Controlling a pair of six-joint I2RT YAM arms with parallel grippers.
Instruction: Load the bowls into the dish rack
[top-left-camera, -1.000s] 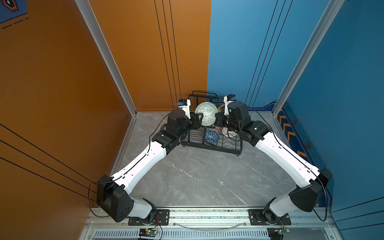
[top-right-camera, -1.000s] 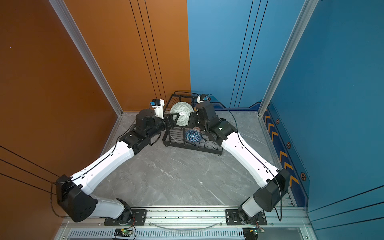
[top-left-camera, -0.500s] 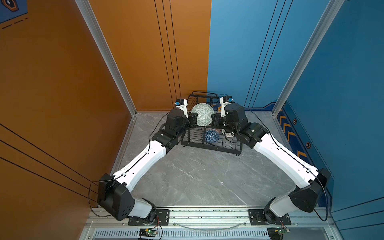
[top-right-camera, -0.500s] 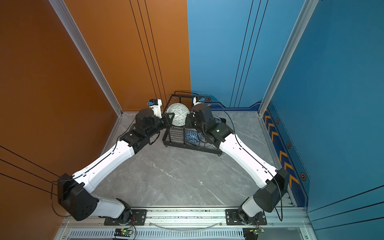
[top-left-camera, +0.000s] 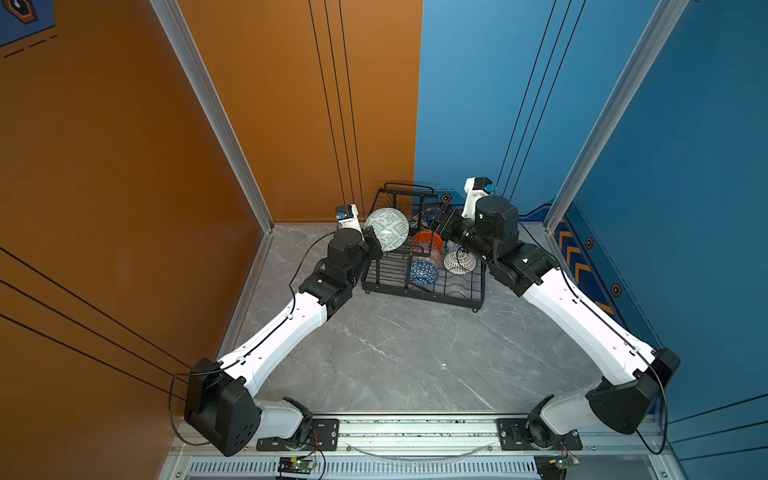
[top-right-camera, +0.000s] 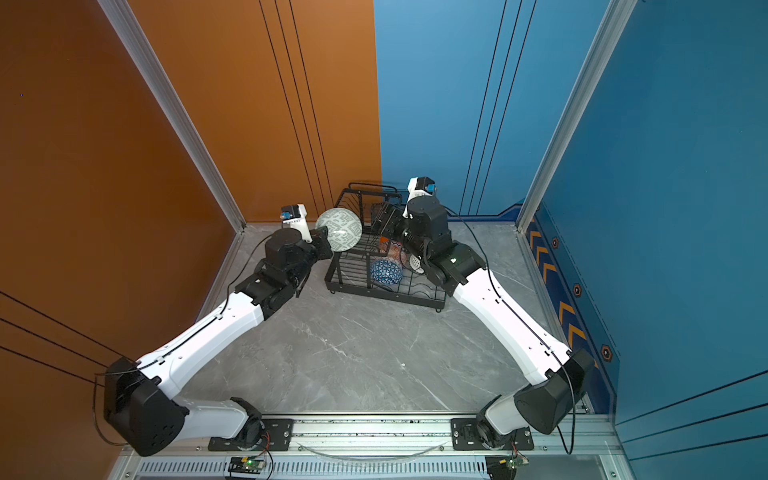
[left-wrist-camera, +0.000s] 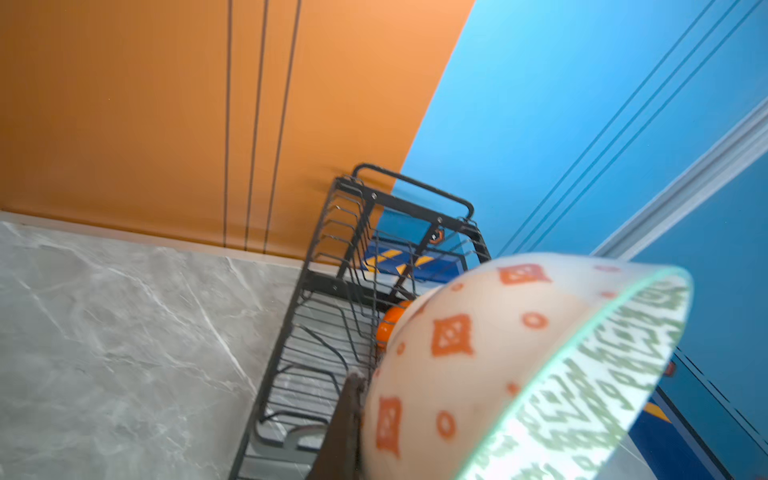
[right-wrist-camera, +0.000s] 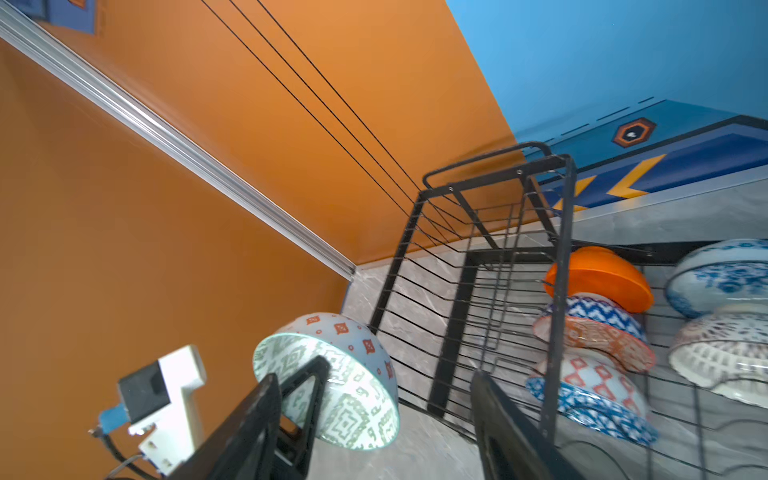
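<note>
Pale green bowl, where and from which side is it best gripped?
Probably pinch its rim, one finger inside, one outside, from the side away from the dish rack. The pale green bowl is tipped on edge and thin-walled; the left gripper holds it so.

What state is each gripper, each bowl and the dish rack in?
left gripper, shut on pale green bowl
right gripper, open, empty
dish rack, upright
pale green bowl, held tilted, outside dish rack
plain orange bowl, loaded, tilted
orange-white patterned bowl, loaded, tilted
blue triangle-patterned bowl, loaded, tilted
white dotted bowl, loaded, tilted
blue-white floral bowl, loaded, tilted
</note>
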